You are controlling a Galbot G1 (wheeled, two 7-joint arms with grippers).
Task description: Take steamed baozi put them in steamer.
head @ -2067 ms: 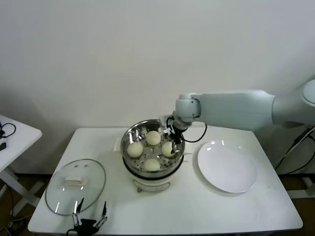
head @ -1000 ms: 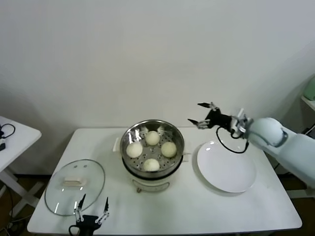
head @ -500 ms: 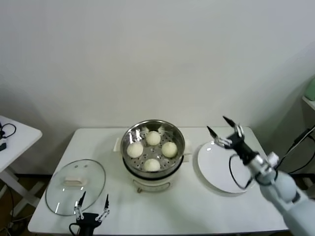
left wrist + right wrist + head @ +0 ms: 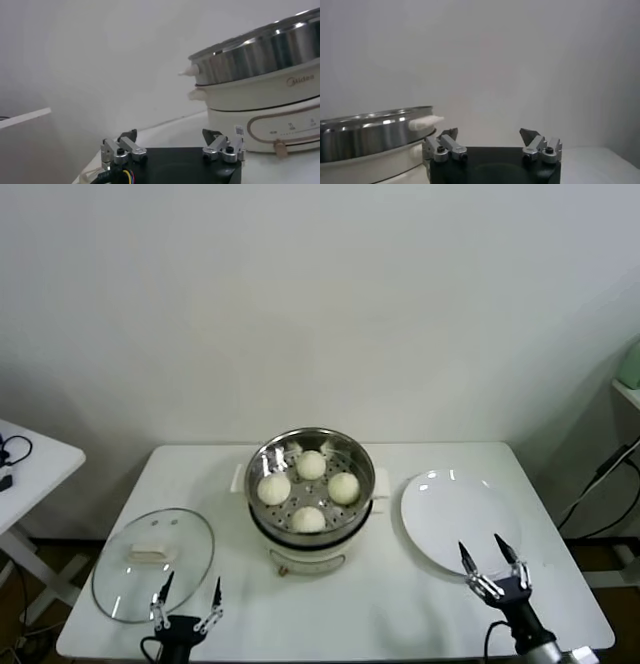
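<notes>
Several cream-white baozi lie on the perforated floor of the shiny steel steamer, which stands on its cream base at the table's middle. The steamer's side also shows in the left wrist view and in the right wrist view. My right gripper is open and empty, raised over the table's front right, just in front of the plate. My left gripper is open and empty, parked at the front left edge beside the lid. Both show open in their wrist views, left gripper and right gripper.
A flat white plate lies to the right of the steamer. A round glass lid lies at the front left. A small white side table stands off the left edge. A white wall is behind.
My right arm has drawn back from over the steamer, swung out past the plate and come round over the table's front right, open and empty. The baozi stay in the steamer. The left arm is still.
</notes>
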